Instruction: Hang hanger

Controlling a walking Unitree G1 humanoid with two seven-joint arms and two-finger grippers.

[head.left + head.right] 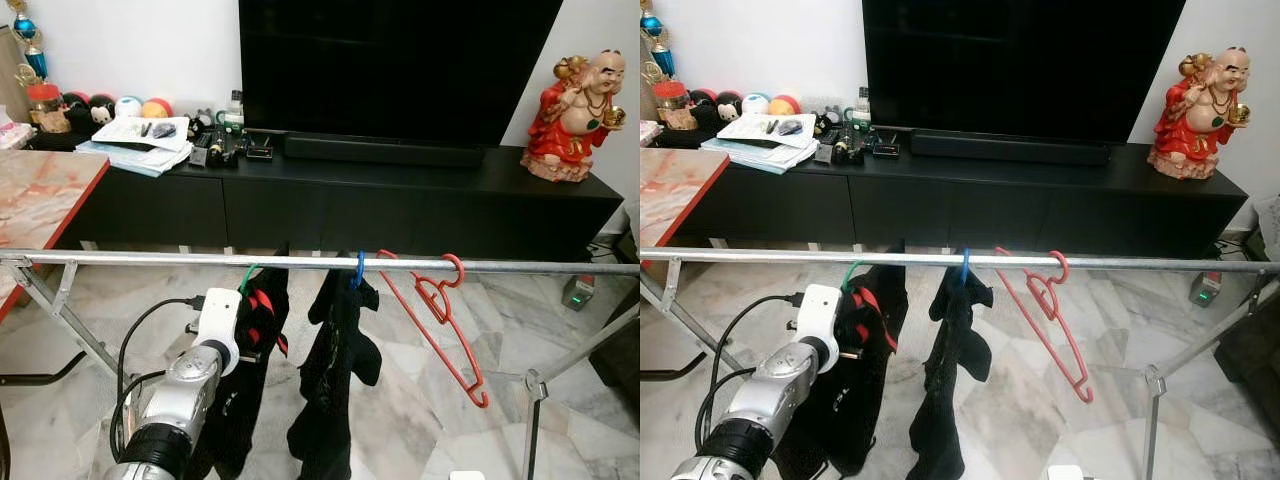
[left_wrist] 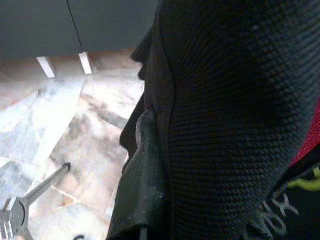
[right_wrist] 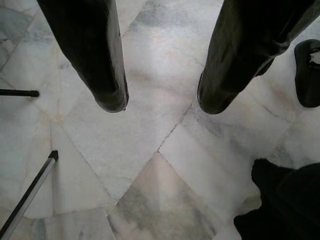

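Left pincer (image 1: 252,345): raised under the rail, fingers buried in the black garment with red trim (image 1: 262,330); grip cannot be told. That garment hangs from a green-hooked hanger (image 1: 246,277), not yet on the long silver metal rail (image 1: 150,259), which runs left to right. Further right: black garment on blue hook (image 1: 357,270), then bare red plastic hanger (image 1: 440,325), tilted. Right pincer (image 3: 160,102): released, hanging over marble floor (image 3: 150,165).

I see even, bright indoor light and sharp focus in both eye views; the marble floor (image 1: 400,400) shows mild glare, and my left wrist view is dim and blurred close up.
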